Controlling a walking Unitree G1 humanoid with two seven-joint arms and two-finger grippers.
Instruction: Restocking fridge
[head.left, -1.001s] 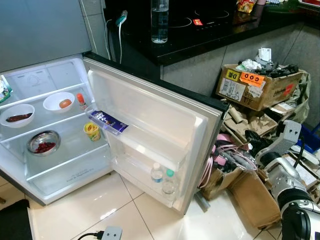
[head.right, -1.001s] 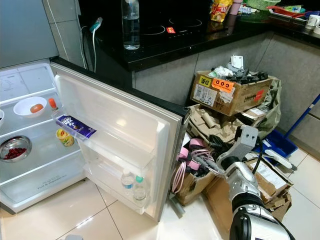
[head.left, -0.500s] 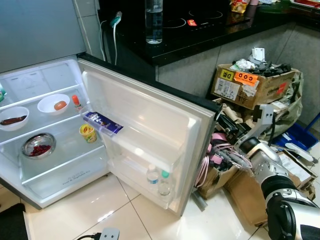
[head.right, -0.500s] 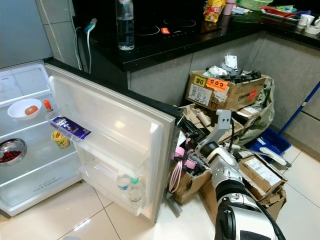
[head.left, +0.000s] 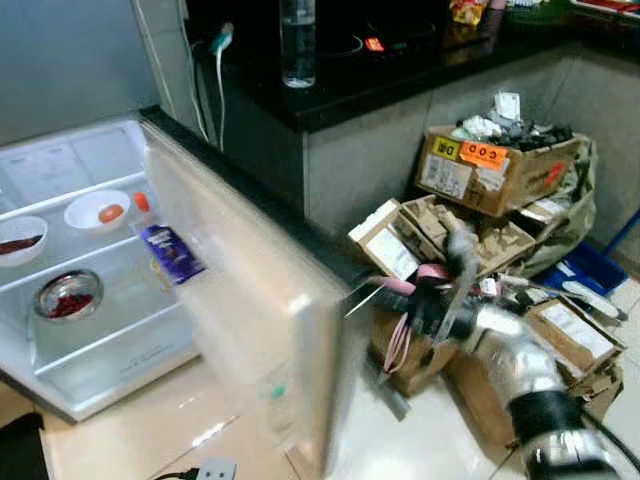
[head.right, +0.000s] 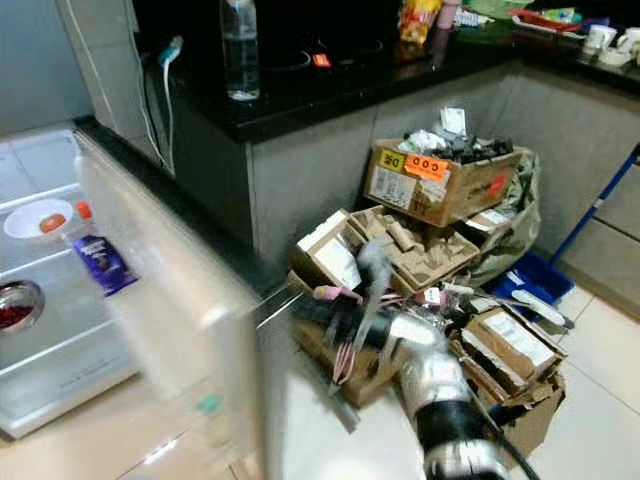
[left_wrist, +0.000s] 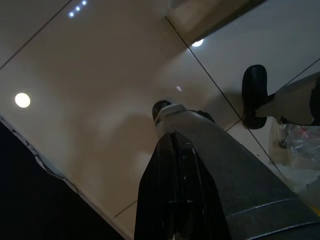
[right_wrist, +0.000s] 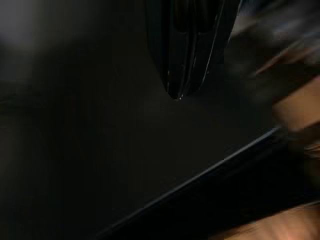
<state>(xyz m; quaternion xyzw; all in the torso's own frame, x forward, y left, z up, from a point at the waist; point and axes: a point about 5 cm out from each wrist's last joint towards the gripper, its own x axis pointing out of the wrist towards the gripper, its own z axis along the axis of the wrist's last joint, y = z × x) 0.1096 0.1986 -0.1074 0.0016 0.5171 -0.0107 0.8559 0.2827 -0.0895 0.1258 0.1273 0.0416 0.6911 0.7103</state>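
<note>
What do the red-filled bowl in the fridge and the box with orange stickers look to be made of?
The red-filled bowl looks like polished metal, probably steel: grey, with a bright reflective rim. The box with orange stickers looks like plain matte brown cardboard, with paper labels and creased, worn flaps.

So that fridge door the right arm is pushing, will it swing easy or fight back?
The fridge door probably swings easily: it shows blurred, mid-swing, with the right gripper at its outer edge, far from the hinge. Its shelves look lightly loaded, a chocolate bar and two small bottles, so little added weight. The bottles might tip when the door stops.
</note>
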